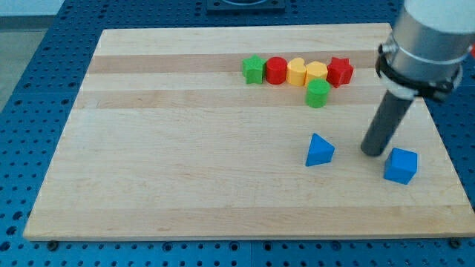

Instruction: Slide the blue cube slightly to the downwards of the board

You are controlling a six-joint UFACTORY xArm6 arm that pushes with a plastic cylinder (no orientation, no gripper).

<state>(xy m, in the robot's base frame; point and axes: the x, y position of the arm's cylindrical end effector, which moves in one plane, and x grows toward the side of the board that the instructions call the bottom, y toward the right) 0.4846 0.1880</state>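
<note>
The pale wooden board (pixel 223 148) lay flat on the blue perforated desk (pixel 30 89). There were no fingers on this arm to be open or closed, only a straight dark rod hanging from a grey cylindrical housing (pixel 430 37) at the view's upper right.

My tip (pixel 373 152) stood on the board at the view's right, just up and to the left of the blue plastic cube (pixel 401 165). Whether the tip touched the cube could not be told; a thin strip of wood seemed to show between them.

The blue cube sat near the board's right edge, in the lower half, turned a little so one corner pointed toward the view's bottom. The blue triangular block (pixel 320 150) lay to the left of the tip, near it but apart.

Along the view's top ran a close row, each piece touching or nearly touching the next: green star-shaped block (pixel 254 70), red cylinder (pixel 276 70), yellow block (pixel 296 72) of rounded form, a second yellow block (pixel 316 72), red star-shaped block (pixel 340 71). A green cylinder-like block (pixel 318 93) sat just below the second yellow one, its exact shape hard to make out.

This row stood well apart from the tip and from both blue blocks.
</note>
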